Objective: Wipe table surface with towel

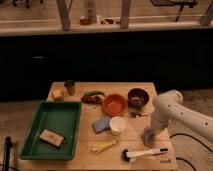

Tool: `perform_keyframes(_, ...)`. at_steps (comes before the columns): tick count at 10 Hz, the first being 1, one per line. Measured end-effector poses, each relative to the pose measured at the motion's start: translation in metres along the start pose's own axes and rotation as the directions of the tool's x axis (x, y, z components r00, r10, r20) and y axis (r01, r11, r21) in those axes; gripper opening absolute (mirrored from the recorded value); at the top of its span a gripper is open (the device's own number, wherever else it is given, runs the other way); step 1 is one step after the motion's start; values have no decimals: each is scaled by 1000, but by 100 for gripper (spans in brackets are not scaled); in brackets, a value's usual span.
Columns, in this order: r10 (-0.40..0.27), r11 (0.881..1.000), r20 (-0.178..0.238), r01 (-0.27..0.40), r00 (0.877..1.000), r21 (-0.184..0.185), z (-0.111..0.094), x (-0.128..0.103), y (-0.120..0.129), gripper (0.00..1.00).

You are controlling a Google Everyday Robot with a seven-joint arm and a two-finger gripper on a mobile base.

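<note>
The pale grey-blue towel [149, 136] is bunched on the table surface [135, 131], on the right side between the white cup and the brush. My gripper [150, 133] comes down onto it from the white arm [172, 107] that reaches in from the right. It is shut on the towel and presses it against the wood. The arm's end hides most of the cloth and the fingers.
A green tray [30, 131] holding a tan block [51, 137] fills the left side. Mid-table are a blue pad [101, 124], a white cup [117, 125], an orange bowl [115, 104] and a dark bowl [138, 96]. A brush [144, 154] and a yellow item [104, 146] lie near the front edge.
</note>
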Motion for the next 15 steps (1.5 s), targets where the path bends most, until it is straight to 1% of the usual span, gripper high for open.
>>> perform_keyframes(2, 22, 1000, -21, -22, 1000, 11, -4, 15, -15, 0)
perform_keyframes(4, 14, 1000, -31, -13, 999, 17, -6, 19, -34, 0)
perform_keyframes(6, -8, 1000, -24, 9, 1000, 15, -3, 13, -44, 0)
perform_keyframes(7, -34, 999, -15, 34, 999, 9, 0, 5, -51, 0)
perform_keyframes(9, -88, 996, 8, 89, 996, -5, 8, -20, -54, 0)
perform_keyframes(10, -114, 993, 21, 115, 993, -7, 10, -32, -51, 0)
perform_keyframes(12, -142, 990, 43, 143, 989, -8, 12, -47, -28, 0)
perform_keyframes(13, -147, 989, 48, 147, 988, -5, 11, -52, -19, 0)
perform_keyframes(14, -139, 990, 53, 139, 989, -3, 12, -54, -4, 0)
perform_keyframes(15, -118, 993, 52, 118, 992, 0, 11, -50, 4, 0)
